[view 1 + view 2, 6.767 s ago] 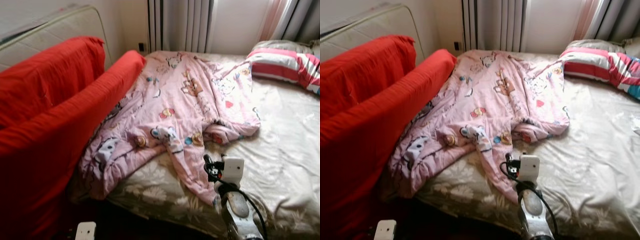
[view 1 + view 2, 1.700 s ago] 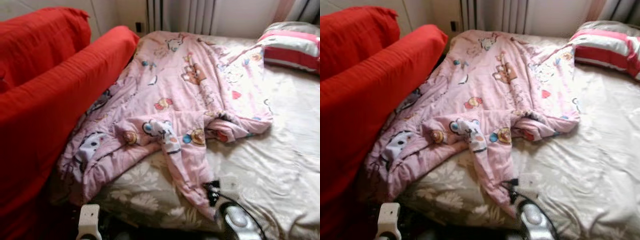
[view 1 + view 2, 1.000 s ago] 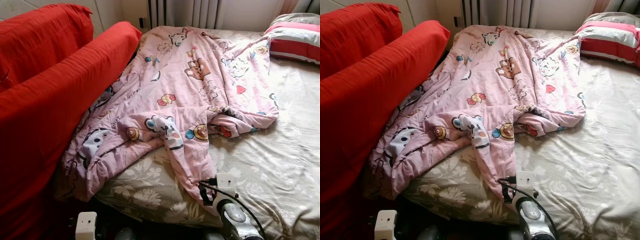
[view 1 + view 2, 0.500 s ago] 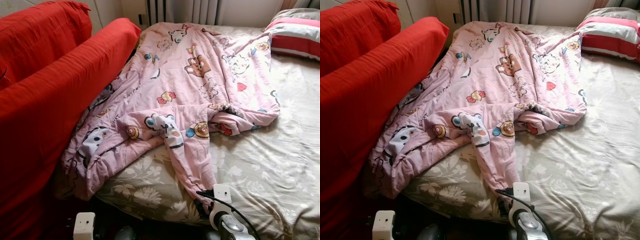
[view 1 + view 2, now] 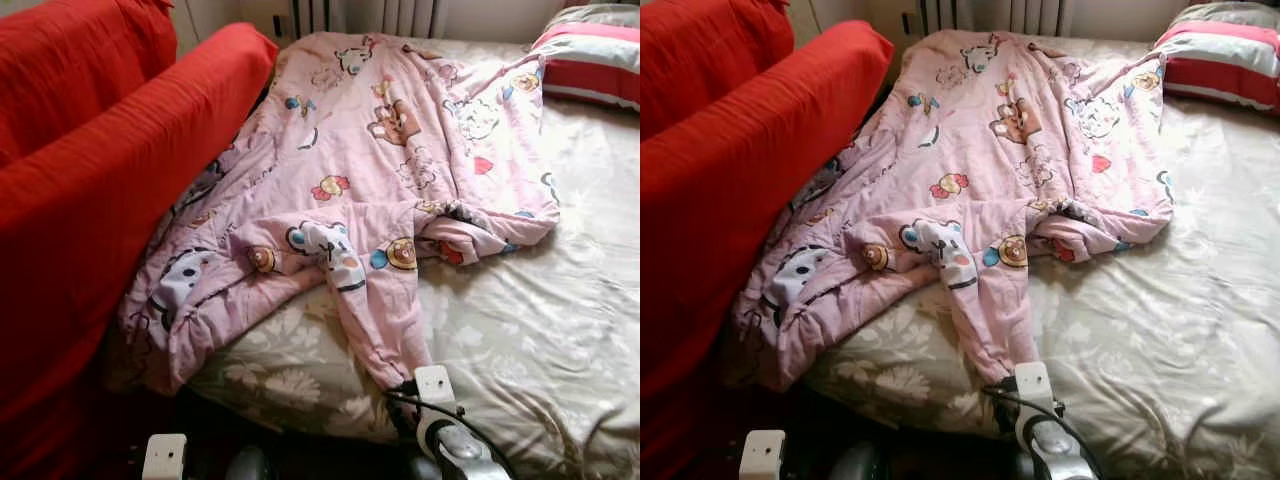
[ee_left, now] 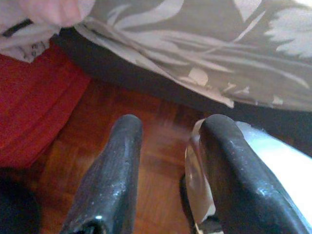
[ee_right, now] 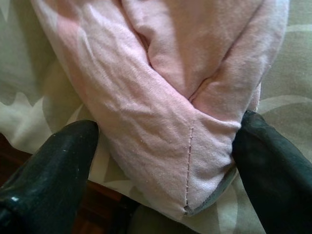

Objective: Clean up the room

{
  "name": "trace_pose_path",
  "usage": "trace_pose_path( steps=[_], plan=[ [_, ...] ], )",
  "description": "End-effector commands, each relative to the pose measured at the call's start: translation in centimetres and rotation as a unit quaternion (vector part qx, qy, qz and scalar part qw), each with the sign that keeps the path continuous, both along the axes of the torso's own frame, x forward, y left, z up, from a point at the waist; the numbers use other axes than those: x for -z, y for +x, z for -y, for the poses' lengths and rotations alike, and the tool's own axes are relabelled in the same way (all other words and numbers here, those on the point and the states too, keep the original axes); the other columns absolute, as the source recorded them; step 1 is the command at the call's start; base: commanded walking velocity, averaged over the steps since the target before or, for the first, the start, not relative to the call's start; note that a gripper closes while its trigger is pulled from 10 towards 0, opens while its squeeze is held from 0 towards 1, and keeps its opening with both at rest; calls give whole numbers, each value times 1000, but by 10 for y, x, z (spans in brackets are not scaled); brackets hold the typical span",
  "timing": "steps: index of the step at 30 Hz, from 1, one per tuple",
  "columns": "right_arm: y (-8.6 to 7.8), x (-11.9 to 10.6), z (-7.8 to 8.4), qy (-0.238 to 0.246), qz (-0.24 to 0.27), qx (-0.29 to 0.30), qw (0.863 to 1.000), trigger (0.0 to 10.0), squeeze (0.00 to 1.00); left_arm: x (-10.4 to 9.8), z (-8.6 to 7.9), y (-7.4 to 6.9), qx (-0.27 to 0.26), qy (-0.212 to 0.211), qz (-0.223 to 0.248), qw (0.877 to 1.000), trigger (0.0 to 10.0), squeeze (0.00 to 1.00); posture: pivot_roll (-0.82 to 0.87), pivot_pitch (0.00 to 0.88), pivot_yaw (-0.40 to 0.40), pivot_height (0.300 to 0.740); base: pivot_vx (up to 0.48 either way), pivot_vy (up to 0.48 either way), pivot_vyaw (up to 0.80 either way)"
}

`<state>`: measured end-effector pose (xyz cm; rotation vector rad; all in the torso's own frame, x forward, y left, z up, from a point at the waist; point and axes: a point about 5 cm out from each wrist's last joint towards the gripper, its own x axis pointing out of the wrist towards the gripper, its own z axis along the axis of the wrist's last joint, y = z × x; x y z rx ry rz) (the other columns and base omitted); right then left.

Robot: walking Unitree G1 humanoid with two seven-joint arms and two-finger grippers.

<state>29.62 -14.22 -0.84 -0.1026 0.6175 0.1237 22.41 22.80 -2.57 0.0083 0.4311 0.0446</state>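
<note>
Both grippers sat low at the bed's (image 5: 560, 330) near edge; right gripper (image 7: 165, 146) was spread wide around the pink quilt's (image 5: 400, 170) trailing corner, not clamped; left gripper (image 6: 168, 170) hung parted and empty over wood floor (image 6: 156, 146); quilt lay rumpled beside the red sofa (image 5: 90, 200).

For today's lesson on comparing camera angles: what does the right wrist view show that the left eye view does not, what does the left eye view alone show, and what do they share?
Right wrist view alone: the right gripper close up, its two black fingers open on either side of the pink quilt's corner, with the stitched seam visible.

Left eye view alone: the whole pink quilt spread crumpled over the bed, the red sofa beside it and the striped pillow at the far end.

Both: the quilt's hanging corner and the floral bedsheet.
</note>
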Motion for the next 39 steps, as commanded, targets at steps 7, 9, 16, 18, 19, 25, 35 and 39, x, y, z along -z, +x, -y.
trace_pose_path(
  steps=[7, 9, 16, 18, 19, 25, 35, 39],
  plan=[
    [-2, 3, -3, -13, -8, -5, 1000, 0, 0, -6, -6, -2, -13, -4, 16, 1000, 10000, 0, 90, 350, 32, 610, 0, 0, 0],
    [-1, 2, -4, -15, -4, -7, 1000, 0, 0, -6, -6, -2, -13, -5, 16, 1000, 10000, 0, 87, 351, 31, 610, 0, 0, 0],
    [-2, 2, -5, -21, 0, -13, 1000, 0, 0, -5, -2, -4, -14, -10, 10, 1000, 10000, 0, 81, 346, 25, 610, 0, 0, 0],
    [-2, 2, -3, -22, 0, -13, 1000, 0, 0, -5, -1, -3, -14, -11, 10, 1000, 10000, 0, 79, 343, 25, 610, 0, 0, 0],
    [-2, 2, -3, -22, -1, -13, 1000, 0, 0, -5, -1, -3, -14, -11, 10, 1000, 10000, 0, 79, 342, 26, 610, 0, 0, 0],
    [-2, 3, -3, -23, -1, -12, 1000, 0, 0, -5, -1, -3, -14, -11, 10, 1000, 10000, 0, 79, 342, 26, 610, 0, 0, 0],
    [-2, 3, -3, -23, -1, -12, 1000, 0, 0, -5, -1, -3, -14, -11, 10, 1000, 10000, 0, 79, 342, 26, 610, 0, 0, 0],
    [-2, 3, -3, -23, -1, -12, 1000, 0, 0, -5, -1, -3, -14, -11, 10, 1000, 10000, 0, 79, 342, 26, 610, 0, 0, 0]
  ],
)
